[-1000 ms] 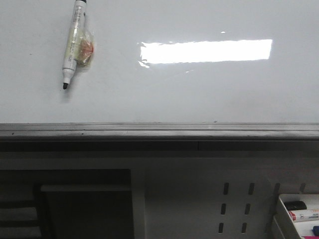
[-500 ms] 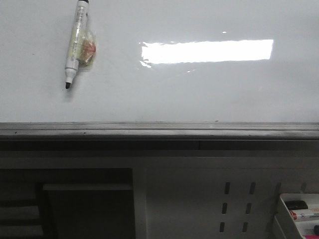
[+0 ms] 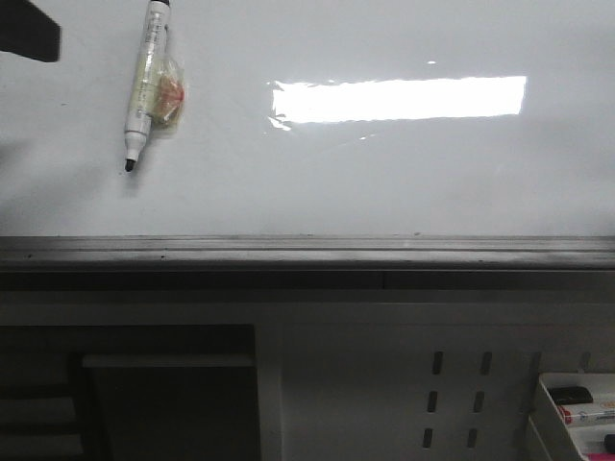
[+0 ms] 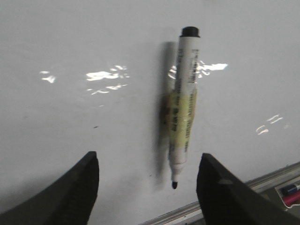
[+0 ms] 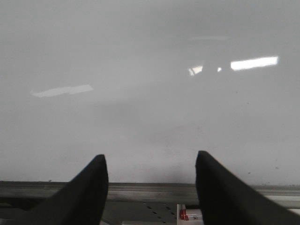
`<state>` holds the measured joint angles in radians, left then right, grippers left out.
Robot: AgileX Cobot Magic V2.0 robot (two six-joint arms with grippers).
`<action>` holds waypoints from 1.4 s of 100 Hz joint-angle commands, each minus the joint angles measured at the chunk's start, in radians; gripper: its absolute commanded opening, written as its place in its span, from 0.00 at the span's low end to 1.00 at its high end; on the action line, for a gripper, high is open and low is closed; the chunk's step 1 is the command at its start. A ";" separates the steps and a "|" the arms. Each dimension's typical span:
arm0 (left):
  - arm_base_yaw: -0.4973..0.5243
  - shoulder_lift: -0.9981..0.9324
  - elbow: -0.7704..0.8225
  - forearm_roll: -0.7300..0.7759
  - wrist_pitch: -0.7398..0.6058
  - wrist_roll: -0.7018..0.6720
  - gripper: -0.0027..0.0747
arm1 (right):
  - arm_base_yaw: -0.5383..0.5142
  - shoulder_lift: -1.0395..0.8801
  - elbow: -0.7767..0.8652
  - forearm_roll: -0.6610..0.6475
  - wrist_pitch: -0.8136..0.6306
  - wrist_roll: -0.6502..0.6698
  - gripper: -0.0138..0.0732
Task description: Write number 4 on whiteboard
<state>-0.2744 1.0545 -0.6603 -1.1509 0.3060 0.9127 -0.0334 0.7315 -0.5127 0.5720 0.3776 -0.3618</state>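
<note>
The whiteboard fills the upper part of the front view, with a bright rectangular reflection and a grey ledge below. No number 4 shows on it. A white marker with a yellowish label and bare black tip hangs on the board at upper left, tip down. In the left wrist view the marker sits ahead of my open, empty left gripper, nearer one finger. A dark part of the left arm enters the front view at top left. My right gripper is open and empty, facing bare whiteboard.
A white tray with markers sits at the lower right under the ledge; it also shows in the right wrist view. A perforated grey panel and a dark shelf opening lie below the board.
A dark part of the left arm has come into the front view at the top left corner. The marker and board have not moved.
</note>
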 commanded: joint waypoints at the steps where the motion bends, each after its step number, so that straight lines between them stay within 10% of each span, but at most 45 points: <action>1: -0.037 0.053 -0.068 -0.051 -0.028 0.029 0.55 | 0.000 0.005 -0.034 0.003 -0.049 -0.013 0.59; 62: -0.074 0.285 -0.201 -0.056 -0.026 0.047 0.54 | 0.000 0.005 -0.034 0.002 -0.051 -0.016 0.59; 87: -0.074 0.285 -0.201 -0.043 0.017 0.049 0.01 | 0.000 0.005 -0.034 0.000 -0.048 -0.016 0.59; 108: -0.074 0.269 -0.201 -0.042 0.106 0.150 0.01 | 0.000 0.005 -0.037 0.000 0.002 -0.025 0.59; 140: -0.250 0.211 -0.201 0.032 0.258 0.423 0.01 | 0.004 0.168 -0.196 0.445 0.455 -0.511 0.59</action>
<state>-0.4514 1.2974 -0.8329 -1.1255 0.5492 1.2863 -0.0313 0.8399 -0.6368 0.8270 0.7138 -0.7147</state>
